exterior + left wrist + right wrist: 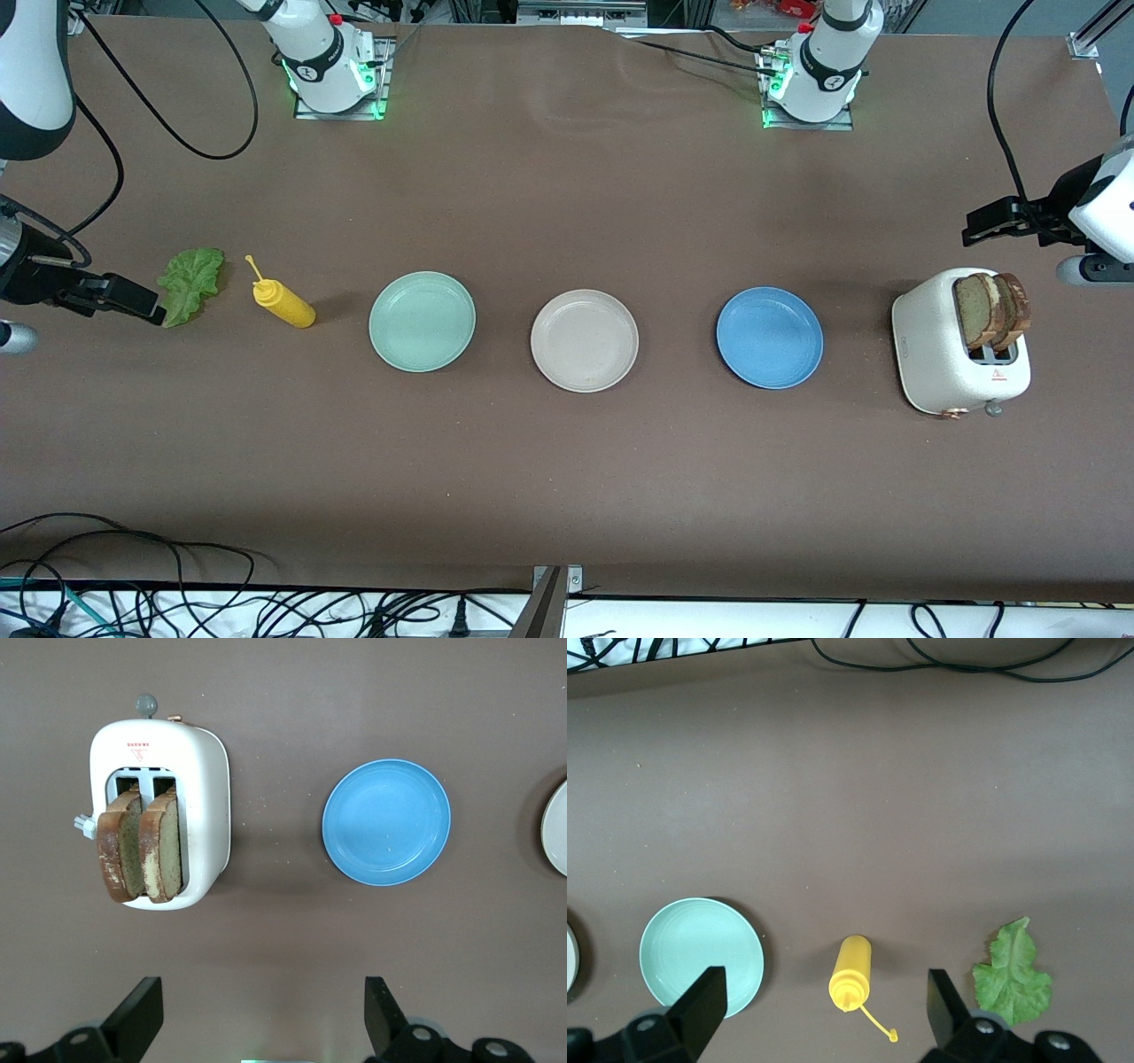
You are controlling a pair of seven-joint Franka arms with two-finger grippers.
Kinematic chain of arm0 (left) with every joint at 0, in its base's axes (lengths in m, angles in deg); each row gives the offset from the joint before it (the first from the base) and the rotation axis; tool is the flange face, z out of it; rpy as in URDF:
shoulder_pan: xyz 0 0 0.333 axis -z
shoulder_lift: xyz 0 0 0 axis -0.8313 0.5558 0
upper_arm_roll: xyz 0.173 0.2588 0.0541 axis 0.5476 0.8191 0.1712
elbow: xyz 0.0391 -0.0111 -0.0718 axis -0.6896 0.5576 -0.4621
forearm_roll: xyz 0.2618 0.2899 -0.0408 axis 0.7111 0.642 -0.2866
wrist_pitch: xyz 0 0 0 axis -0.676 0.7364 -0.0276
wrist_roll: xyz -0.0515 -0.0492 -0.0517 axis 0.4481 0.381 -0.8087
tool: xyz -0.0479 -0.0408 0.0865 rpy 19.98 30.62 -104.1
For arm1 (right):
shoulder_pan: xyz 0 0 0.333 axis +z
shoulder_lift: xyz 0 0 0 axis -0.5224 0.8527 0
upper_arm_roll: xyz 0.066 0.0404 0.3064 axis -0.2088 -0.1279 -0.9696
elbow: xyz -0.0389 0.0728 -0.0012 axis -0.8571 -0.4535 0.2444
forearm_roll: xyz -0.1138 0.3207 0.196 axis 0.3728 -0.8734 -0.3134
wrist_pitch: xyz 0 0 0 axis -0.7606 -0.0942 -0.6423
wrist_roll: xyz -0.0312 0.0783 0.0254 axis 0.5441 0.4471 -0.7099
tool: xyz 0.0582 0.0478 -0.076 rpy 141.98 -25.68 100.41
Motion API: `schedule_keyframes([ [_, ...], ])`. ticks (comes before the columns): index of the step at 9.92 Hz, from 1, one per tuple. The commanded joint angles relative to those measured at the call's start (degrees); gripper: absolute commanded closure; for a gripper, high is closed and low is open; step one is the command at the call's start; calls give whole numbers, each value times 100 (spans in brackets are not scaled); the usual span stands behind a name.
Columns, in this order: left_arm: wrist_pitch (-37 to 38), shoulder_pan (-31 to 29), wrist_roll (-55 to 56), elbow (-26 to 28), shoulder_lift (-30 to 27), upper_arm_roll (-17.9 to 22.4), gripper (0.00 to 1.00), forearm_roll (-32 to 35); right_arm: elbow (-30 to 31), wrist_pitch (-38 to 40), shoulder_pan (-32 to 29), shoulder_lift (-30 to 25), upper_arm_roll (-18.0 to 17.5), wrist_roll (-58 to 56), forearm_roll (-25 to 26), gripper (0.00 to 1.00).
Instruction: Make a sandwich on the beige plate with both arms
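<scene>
The beige plate [584, 340] lies bare in the middle of the table, between a mint green plate and a blue plate. Two browned bread slices [992, 310] stand upright in the slots of a white toaster [943, 359] at the left arm's end. The lettuce leaf [190, 283] lies flat at the right arm's end. My left gripper [974, 229] hangs open above the table by the toaster; its wrist view shows the bread slices [142, 846] past its gripper [263, 1010]. My right gripper [151, 308] hovers open beside the lettuce [1013, 974], nothing between the fingers of that gripper [824, 1005].
A yellow squeeze bottle [283, 303] lies on its side between the lettuce and the mint green plate [422, 321]. The blue plate [769, 337] sits between the beige plate and the toaster. Cables run along the table edge nearest the front camera.
</scene>
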Motion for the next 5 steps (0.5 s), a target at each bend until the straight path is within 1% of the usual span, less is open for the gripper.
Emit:
schedule_keyframes([
  [1,10,38,-23,-161,82,-7,0,114,-9,102,-22,-101,8,-30,-87,0],
  [3,10,38,-23,-170,82,-7,0,123,-9,102,-22,-101,8,-39,-87,0],
  [4,-8,46,-6,-170,195,-7,0,114,-9,128,-22,-101,8,-30,-87,0],
  [5,-8,46,38,-344,274,-7,0,149,-9,250,-22,-101,8,-12,-87,0],
])
